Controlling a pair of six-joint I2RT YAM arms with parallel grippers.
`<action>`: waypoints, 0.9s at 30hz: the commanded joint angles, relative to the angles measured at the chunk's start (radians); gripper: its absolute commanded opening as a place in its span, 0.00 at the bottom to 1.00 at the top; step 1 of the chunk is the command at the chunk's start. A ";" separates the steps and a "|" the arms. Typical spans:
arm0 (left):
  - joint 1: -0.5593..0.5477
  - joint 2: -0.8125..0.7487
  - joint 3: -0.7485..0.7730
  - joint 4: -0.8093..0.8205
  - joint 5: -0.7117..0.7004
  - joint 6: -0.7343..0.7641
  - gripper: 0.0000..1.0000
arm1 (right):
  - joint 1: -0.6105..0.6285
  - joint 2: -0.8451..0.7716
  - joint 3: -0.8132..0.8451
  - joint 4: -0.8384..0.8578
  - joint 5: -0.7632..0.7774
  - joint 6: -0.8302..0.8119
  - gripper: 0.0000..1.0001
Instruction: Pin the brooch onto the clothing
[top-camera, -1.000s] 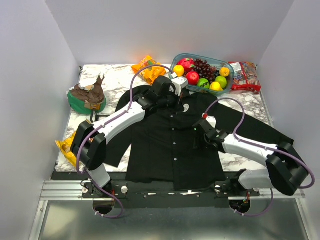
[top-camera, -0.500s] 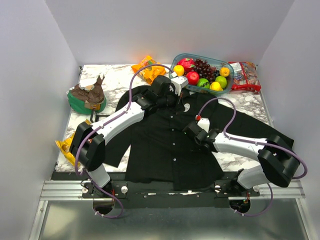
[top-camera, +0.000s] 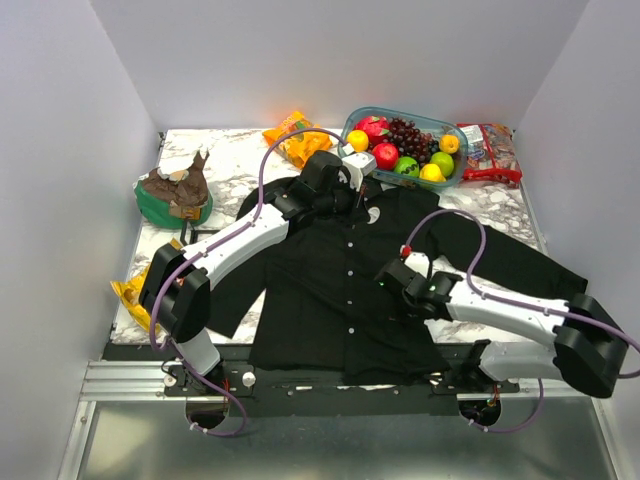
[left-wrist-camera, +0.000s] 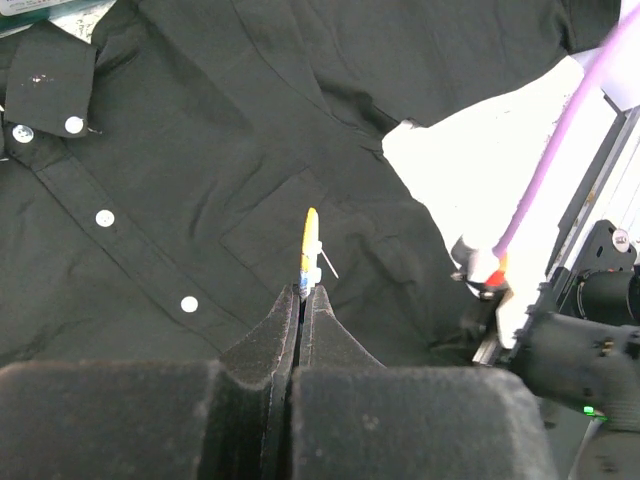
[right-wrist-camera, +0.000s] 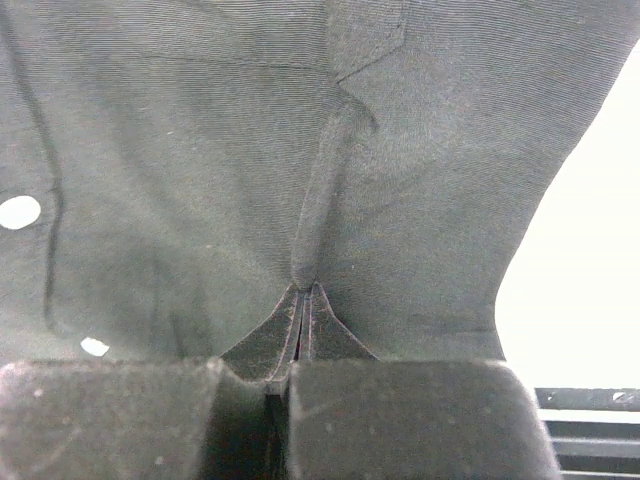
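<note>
The clothing (top-camera: 330, 300) lies spread over the middle of the bench (top-camera: 230, 160), with its collar toward the far edge and its hem at the near edge. Much of its left half is hidden under the left arm (top-camera: 240, 235). One sleeve runs toward the right edge, partly behind the right arm (top-camera: 510, 305).

In the left wrist view, the left jaws are clamped on the brooch (left-wrist-camera: 310, 250). It shows only edge-on, as a thin pale yellow sliver above the shirt's chest, with a fine pin sticking out to one side. Its face cannot be made out. White buttons (left-wrist-camera: 105, 217) run down the placket beside it. From above, the left jaws sit near the collar, where black fingers merge with black cloth.

In the right wrist view, the right jaws are together, pinching a raised ridge of the shirt's fabric (right-wrist-camera: 305, 230). How much cloth sits between them cannot be told. A button (right-wrist-camera: 20, 211) is blurred at that picture's left edge.

Along the far edge stand a fruit tray (top-camera: 448, 170), an orange packet (top-camera: 295, 135) and a red packet (top-camera: 488, 150). A green bowl (top-camera: 160, 210) sits at the left edge. A yellow bag (top-camera: 135, 290) near the near left corner is half covered by the left arm.
</note>
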 joint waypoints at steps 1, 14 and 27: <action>-0.007 -0.004 0.010 -0.002 -0.021 -0.001 0.00 | 0.009 -0.110 -0.016 -0.024 -0.046 0.005 0.07; -0.044 0.129 0.072 -0.080 -0.156 0.031 0.00 | -0.540 -0.170 0.239 0.202 -0.250 -0.478 0.58; -0.058 0.416 0.369 -0.242 -0.340 0.046 0.00 | -0.611 0.177 0.305 0.449 -0.247 -0.466 0.58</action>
